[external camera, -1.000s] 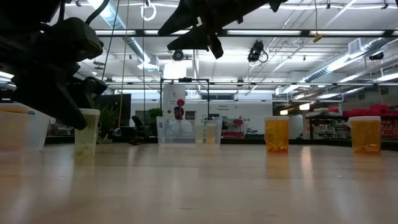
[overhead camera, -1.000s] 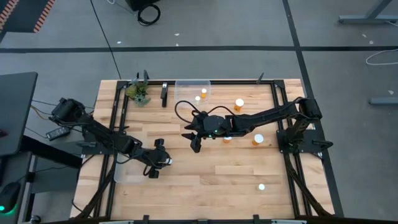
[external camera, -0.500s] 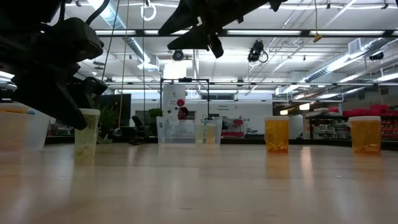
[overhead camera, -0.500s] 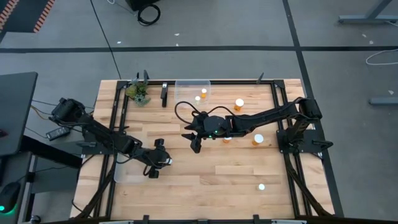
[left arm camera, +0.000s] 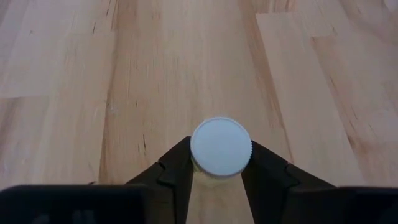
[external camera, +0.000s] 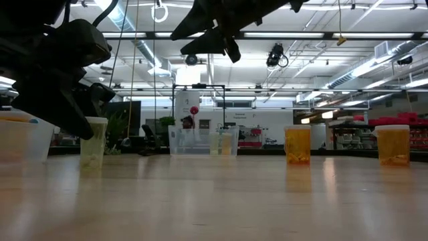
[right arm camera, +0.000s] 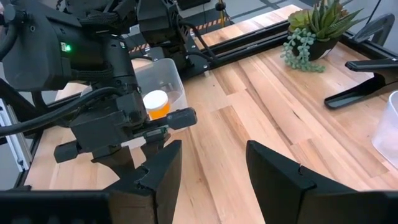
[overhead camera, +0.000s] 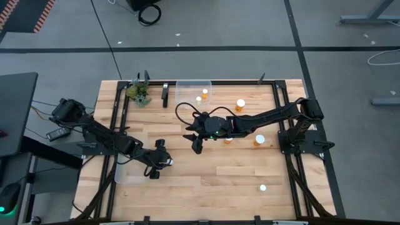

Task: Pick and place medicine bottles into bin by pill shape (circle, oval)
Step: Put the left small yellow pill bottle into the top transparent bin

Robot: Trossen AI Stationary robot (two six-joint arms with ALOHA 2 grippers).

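Note:
My left gripper (overhead camera: 156,169) is shut on a medicine bottle whose round white cap (left arm camera: 221,147) shows between its fingers over bare wood at the near left. My right gripper (overhead camera: 195,145) hangs open and empty above the table's middle, and its fingers show in the right wrist view (right arm camera: 208,155). Amber bottles with white caps stand on the table behind it (overhead camera: 228,139), at the right (overhead camera: 259,140), farther back (overhead camera: 240,104) and near the front right (overhead camera: 262,187). Two more bottles (overhead camera: 201,95) are in the clear far bin (overhead camera: 194,83). One bottle (right arm camera: 155,102) is in the clear left bin (overhead camera: 125,178). My left gripper pinches the bottle between its two fingers (left arm camera: 177,168), one on either side just under the cap's rim (left arm camera: 194,163). The fingers point down from above. The bottle is upright, cap up. Its base is on the table.
A small green plant (overhead camera: 139,94) and a dark bar (overhead camera: 165,95) are at the far left edge. Black rails run along the table's left and right sides. Bare wood lies between the two grippers and along the front.

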